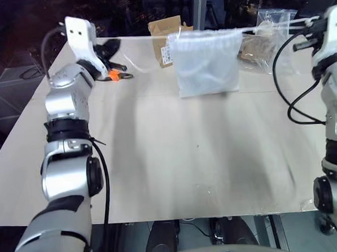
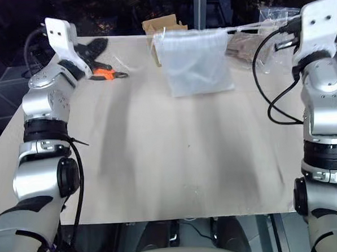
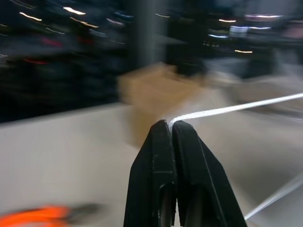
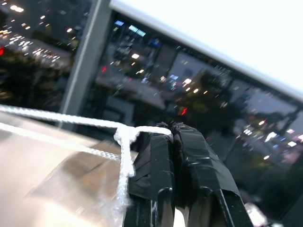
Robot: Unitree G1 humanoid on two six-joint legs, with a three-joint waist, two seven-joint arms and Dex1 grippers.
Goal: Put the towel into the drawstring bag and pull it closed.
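White drawstring bag [image 1: 206, 63] hangs between both tools, above the bench [image 1: 159, 160]. Cardboard box [image 1: 164, 27] and clear plastic bag [image 1: 268, 33] sit behind it; orange-handled tool [image 1: 114, 76] just beside the left tool [image 3: 171, 124]. Left and right tool [image 4: 171, 127] each clamped on cord [image 4: 71, 118]. Towel not discernible.

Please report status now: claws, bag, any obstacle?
Left claw shut on cord. Right claw shut on cord. Bag hangs between, off table. No obstacle.

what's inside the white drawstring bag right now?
The thin white semi-sheer drawstring bag hangs bulging from its cord, mouth spread wide. A faint bluish-grey mass shows through the fabric; whether it is the towel cannot be made out.
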